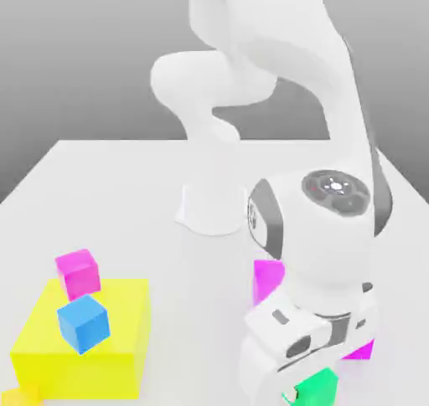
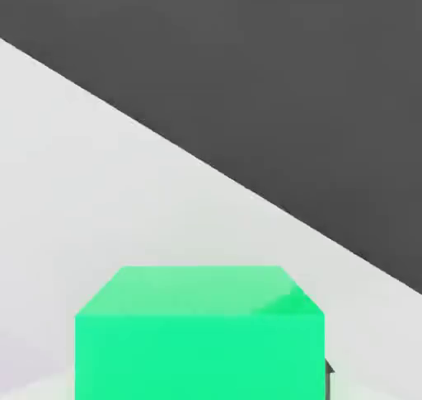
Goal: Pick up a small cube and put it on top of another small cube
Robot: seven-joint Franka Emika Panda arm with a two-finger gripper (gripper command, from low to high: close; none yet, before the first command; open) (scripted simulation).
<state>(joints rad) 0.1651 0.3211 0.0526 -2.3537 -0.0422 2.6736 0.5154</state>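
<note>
At the exterior view's lower right, the pincer is closed tight on the small green cube, low over the worktop. It looks light, rigid, smooth-faced (likely slippery); opposite flat sides suit gripping best.

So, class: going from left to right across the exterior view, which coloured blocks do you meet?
Small yellow-orange cube → big yellow block → small magenta cube → small blue cube → big magenta block → small green cube.
</note>
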